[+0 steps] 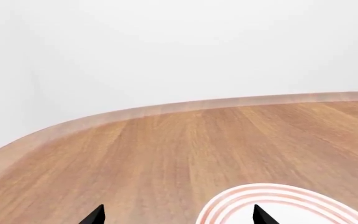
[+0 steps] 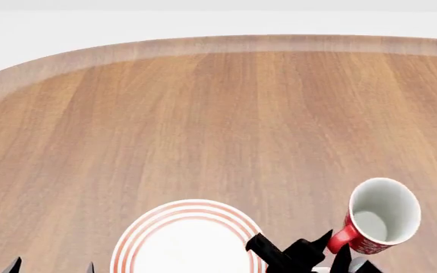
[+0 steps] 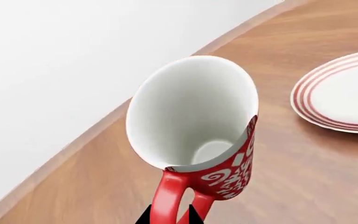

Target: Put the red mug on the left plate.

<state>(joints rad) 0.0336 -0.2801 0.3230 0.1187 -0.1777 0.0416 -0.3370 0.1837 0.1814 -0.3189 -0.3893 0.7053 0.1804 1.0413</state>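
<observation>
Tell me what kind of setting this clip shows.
Likely a simulated dining tabletop: a bare wooden table with a rounded edge, a red-ringed plate, a red mug held by the right gripper, blank white surroundings.

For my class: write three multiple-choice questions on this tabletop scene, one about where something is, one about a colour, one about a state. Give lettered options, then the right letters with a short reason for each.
1. In the head view, where is the red mug relative to the left plate?
A. On the plate
B. To the right of it, off the plate
C. To its left

2. What colour is the inside of the mug?
A. White
B. Yellow
C. Red

3. How is the right gripper set?
A. Open, clear of the mug
C. Shut on the plate rim
B. Shut on the mug's handle

Answers:
1 B, the mug shows right of the plate with bare table between them.
2 A, the right wrist view looks straight into a white interior.
3 B, the dark fingertips close on the red loop handle, mug tilted.
</observation>
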